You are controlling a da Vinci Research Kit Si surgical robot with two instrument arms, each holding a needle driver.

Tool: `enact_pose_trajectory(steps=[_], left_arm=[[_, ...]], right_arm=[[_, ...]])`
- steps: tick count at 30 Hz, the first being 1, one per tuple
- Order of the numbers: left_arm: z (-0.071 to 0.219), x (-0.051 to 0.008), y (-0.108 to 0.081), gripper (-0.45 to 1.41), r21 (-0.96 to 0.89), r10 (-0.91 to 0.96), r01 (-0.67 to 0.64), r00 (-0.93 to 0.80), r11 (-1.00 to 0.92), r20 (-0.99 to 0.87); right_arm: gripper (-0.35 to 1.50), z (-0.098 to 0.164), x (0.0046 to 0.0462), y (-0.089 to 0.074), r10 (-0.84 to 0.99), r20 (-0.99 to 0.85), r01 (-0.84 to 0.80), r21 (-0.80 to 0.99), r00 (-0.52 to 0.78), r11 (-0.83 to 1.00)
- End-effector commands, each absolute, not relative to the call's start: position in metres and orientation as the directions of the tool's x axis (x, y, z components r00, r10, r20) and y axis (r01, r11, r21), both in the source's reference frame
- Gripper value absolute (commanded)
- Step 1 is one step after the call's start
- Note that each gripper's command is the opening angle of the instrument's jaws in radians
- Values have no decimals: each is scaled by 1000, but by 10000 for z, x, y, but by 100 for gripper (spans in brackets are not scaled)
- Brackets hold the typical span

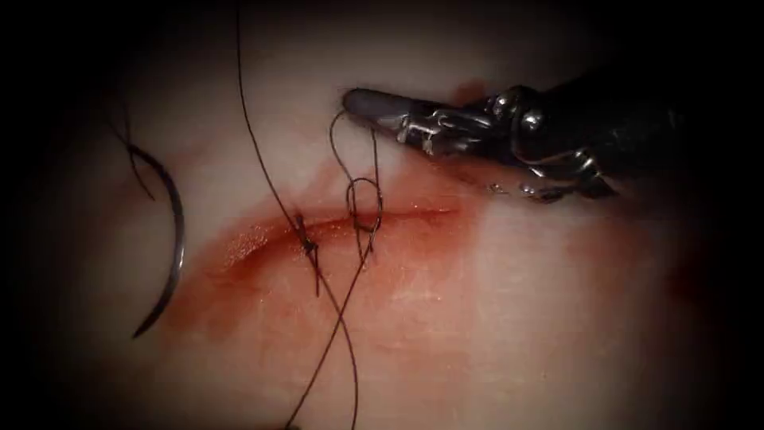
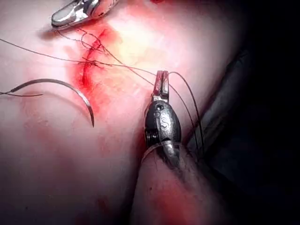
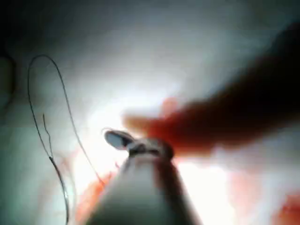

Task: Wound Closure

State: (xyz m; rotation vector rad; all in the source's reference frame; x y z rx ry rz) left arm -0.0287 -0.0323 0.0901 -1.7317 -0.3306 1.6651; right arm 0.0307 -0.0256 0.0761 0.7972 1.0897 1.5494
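My right pincer [image 1: 354, 102] is lying just above the cut [image 1: 342, 227], its jaws pressed together on the thread [image 1: 338, 131], which is dropping from the tip into a small loop [image 1: 364, 205] sitting over the cut right below. My left pincer [image 2: 162, 79] is standing over the tissue [image 2: 56, 154], jaws closed; thread strands are running right up to its tip, though I cannot tell if it is actually gripping them. The needle [image 1: 171, 239] is lying free on the tissue, well off to the left of my right pincer and left of the cut, held by neither tool and not in the tissue. Red fluid [image 1: 239, 263] is pooling around the cut below my right tip. A tied knot [image 1: 306, 243] is sitting on the cut beside the loop.
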Motion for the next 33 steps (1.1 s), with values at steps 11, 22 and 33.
enact_pose_trajectory(steps=[11,22,33], left_arm=[[904,-291,-328,-45,-639,628,-276,140,-718,-766],[903,-290,-327,-45,-640,629,-274,140,-717,-765],[904,-290,-326,-45,-640,629,-274,140,-718,-765]], right_arm=[[34,747,353,-270,792,-497,-534,588,354,608],[49,740,338,-254,609,-555,-478,381,567,791],[98,709,335,-223,466,-603,-323,338,648,884]])
